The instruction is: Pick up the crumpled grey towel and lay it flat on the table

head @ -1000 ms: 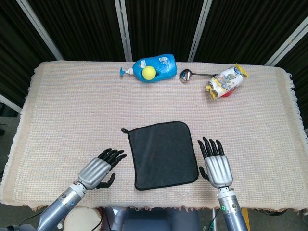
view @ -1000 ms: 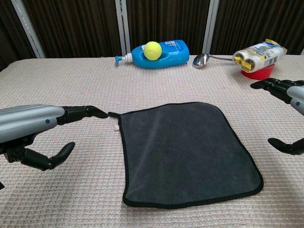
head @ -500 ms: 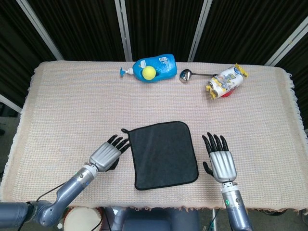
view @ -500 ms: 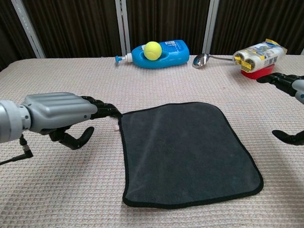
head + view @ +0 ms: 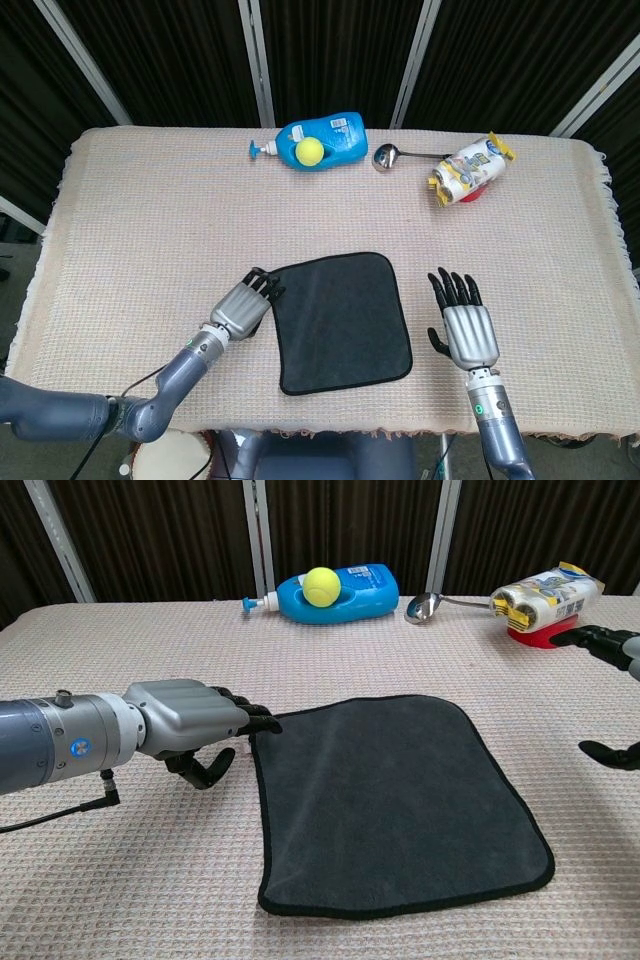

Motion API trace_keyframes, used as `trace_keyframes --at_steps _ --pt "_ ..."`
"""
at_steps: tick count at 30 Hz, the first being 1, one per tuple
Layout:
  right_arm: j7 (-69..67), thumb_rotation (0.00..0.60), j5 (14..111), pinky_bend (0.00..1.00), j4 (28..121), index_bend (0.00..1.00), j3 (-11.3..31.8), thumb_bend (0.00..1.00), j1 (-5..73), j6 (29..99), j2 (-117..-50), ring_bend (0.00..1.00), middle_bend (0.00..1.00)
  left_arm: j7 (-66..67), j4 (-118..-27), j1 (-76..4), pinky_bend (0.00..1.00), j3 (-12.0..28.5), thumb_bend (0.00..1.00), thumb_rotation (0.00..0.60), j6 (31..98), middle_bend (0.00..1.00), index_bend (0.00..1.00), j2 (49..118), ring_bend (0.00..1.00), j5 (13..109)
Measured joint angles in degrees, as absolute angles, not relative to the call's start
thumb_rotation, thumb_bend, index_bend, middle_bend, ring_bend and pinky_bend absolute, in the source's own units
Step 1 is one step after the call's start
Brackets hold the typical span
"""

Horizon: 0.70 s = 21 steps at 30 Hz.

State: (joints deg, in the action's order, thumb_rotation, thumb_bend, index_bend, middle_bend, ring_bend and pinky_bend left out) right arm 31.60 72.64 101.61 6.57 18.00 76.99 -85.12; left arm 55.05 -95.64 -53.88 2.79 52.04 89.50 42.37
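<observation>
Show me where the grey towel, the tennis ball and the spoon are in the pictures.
grey towel [image 5: 340, 320], head view, middle of the flat cloth.
tennis ball [image 5: 309, 151], head view, centre of the ball.
spoon [image 5: 420, 607], chest view, on its bowl.

Blue plastic pump bottle [image 5: 325, 140] lies on its side at the far edge of the surface, nozzle pointing left. Yellow-green tennis ball [image 5: 310, 151] sits against the bottle's near side, touching it. Shiny metal ladle [image 5: 386, 156] just right of the bottle, bowl toward the bottle, handle running right. Crinkled white and yellow snack packet [image 5: 470, 167] rests on a red bowl [image 5: 538, 633] at far right; the ladle's handle tip reaches near it. Beige woven cloth [image 5: 150, 220] covers the whole surface, fringed edges. Dark curtains with pale upright bars [image 5: 445, 530] behind.
</observation>
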Motion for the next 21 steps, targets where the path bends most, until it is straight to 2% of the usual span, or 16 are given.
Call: trace_keyframes --at_steps 21 --pt "29.97 0.600 72.48 0.00 101.29 0.00 6.36 0.37 17.74 77.13 -84.82 0.00 0.00 54.36 -92.63 -56.04 0.00 -0.43 0.77 0.600 52.97 0.00 0.00 91.64 0.00 40.41"
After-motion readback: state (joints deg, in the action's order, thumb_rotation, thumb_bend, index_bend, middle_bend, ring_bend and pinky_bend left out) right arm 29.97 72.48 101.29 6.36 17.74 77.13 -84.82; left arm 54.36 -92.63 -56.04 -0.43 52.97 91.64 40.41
